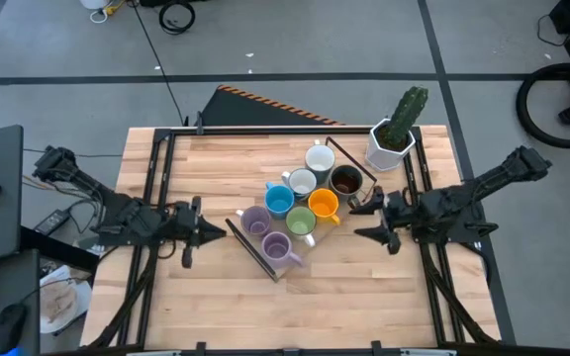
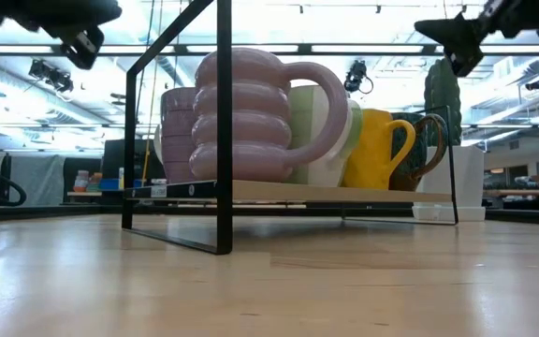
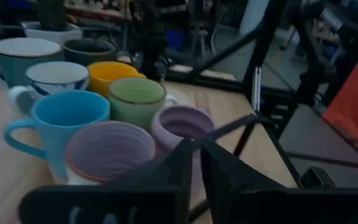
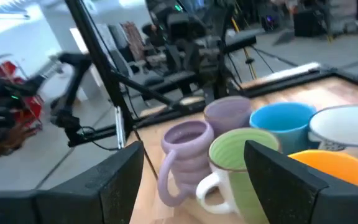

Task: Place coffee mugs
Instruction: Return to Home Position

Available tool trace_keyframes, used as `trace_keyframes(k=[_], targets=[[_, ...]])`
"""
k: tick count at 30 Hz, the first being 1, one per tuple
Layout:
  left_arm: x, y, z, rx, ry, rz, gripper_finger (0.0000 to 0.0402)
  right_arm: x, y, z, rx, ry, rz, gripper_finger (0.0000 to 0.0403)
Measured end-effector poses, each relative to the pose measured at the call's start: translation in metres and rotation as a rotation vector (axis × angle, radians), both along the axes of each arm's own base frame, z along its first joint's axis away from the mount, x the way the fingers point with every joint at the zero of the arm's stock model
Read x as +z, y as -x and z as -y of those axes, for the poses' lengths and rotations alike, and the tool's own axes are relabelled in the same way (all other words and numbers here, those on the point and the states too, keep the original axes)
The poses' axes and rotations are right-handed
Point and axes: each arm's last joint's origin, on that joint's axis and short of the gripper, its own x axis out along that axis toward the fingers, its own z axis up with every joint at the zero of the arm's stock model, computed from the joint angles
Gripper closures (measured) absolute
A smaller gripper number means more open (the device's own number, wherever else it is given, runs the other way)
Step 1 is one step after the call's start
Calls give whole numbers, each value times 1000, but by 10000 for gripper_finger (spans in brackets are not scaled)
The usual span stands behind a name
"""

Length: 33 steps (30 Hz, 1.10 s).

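Eight mugs stand close together on a small wooden tray (image 1: 265, 265) with a black wire frame, mid-table: two white (image 1: 320, 158), dark brown (image 1: 345, 180), blue (image 1: 279, 200), orange (image 1: 324, 205), green (image 1: 301, 222) and two lilac (image 1: 255, 220). My left gripper (image 1: 221, 233) hovers left of the lilac mugs, shut and empty; its wrist view looks over its fingers (image 3: 194, 158) at the cluster. My right gripper (image 1: 356, 218) hovers right of the orange and brown mugs, open; its fingers stand wide apart in front of the green mug (image 4: 241, 155) and a ribbed lilac mug (image 4: 182, 155).
A white angular pot with a green cactus (image 1: 392, 143) stands at the far right of the table, behind the mugs. Black frame rails (image 1: 156, 188) run along the table's left, right and far sides. Bare wood (image 1: 344, 297) lies toward the near edge.
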Motion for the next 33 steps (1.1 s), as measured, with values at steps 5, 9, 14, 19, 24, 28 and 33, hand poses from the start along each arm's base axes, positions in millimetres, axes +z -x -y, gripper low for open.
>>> trace_keyframes(k=[5, 9, 14, 19, 24, 28, 33], targets=[[-14, 4, -19, 23, 34, 80, 394, -6, 21, 20, 10, 20, 106, 119], [-32, 7, -30, 56, 51, 112, 394, -18, 33, 31, -8, 56, 164, 119], [-55, 12, -38, 88, 95, 164, 396, -29, 40, 39, -20, 84, 208, 119], [-64, 16, -41, 107, 157, 228, 396, -44, 43, 42, -16, 15, 250, 119], [-54, 17, -41, 111, 158, 323, 395, -42, 44, 45, -49, -179, 286, 119], [-57, 17, -42, 137, 23, 297, 383, -43, 44, 46, -90, -230, 286, 119], [-61, 16, -42, 133, -106, 252, 377, -44, 44, 47, -122, -35, 278, 119]])
